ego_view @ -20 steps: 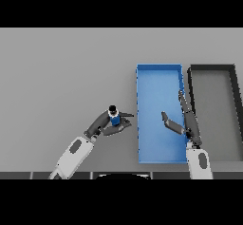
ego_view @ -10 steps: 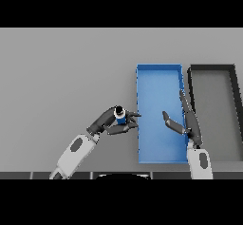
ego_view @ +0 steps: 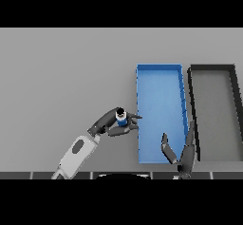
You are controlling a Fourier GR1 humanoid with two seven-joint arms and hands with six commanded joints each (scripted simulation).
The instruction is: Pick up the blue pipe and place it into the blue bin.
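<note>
A short blue pipe (ego_view: 121, 118) with a dark open top stands upright inside my left hand (ego_view: 113, 124), whose fingers and thumb curl round it. The hand hangs just left of the blue bin (ego_view: 159, 77), its fingertips touching or nearly touching the bin's left wall. The bin is a long open rectangle with nothing inside. My right hand (ego_view: 186, 153) shows over the bin's near right corner, fingers straight and spread, holding nothing.
A dark grey bin (ego_view: 212, 69) of the same shape stands directly right of the blue bin, with a narrow gap between them. Grey table (ego_view: 61, 77) stretches wide to the left and far side.
My left hand has carried the pipe to the right, up to the blue bin's left wall. My right hand has drawn back toward the near edge of the table.
</note>
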